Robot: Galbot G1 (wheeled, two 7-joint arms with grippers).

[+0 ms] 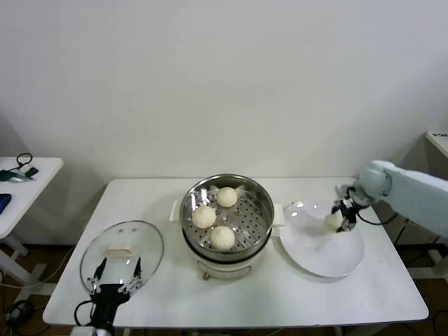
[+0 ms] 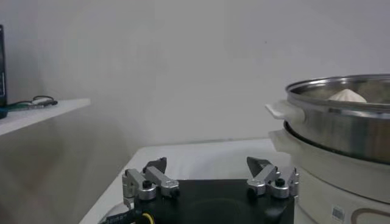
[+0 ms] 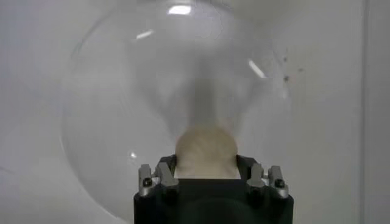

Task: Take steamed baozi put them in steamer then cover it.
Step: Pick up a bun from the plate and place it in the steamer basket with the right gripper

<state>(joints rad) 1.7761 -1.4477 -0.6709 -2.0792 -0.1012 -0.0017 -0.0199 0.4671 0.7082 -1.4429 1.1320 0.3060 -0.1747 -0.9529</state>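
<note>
With three steamed baozi (image 1: pixel 212 217) already in the steamer (image 1: pixel 260 231), right gripper (image 1: pixel 339 220) pinches the fourth on the plate (image 1: pixel 329 262), right of it. Next: lift, carry left, release. Left gripper (image 1: pixel 117 280) spread, idle, near-left beside the cover (image 1: pixel 143 238).

White rectangular table (image 1: pixel 294 294) against a pale wall. At centre, round shiny stainless-steel steamer (image 1: pixel 260 218) on a white base, holding three cream-white round baozi (image 1: pixel 222 238) on its perforated floor. To the robot's right, flat white round plate (image 1: pixel 329 259) carrying a fourth cream-white bun (image 1: pixel 332 222) near its far edge. Right gripper (image 1: pixel 341 222) down at that bun, fingers either side of it. On the left, round clear glass cover (image 1: pixel 143 238) with white handle, lying flat on the table. Left gripper (image 1: pixel 116 280) low at the table's near edge, fingers spread over the cover's near rim. Small white side table (image 1: pixel 31 185) further left.
</note>
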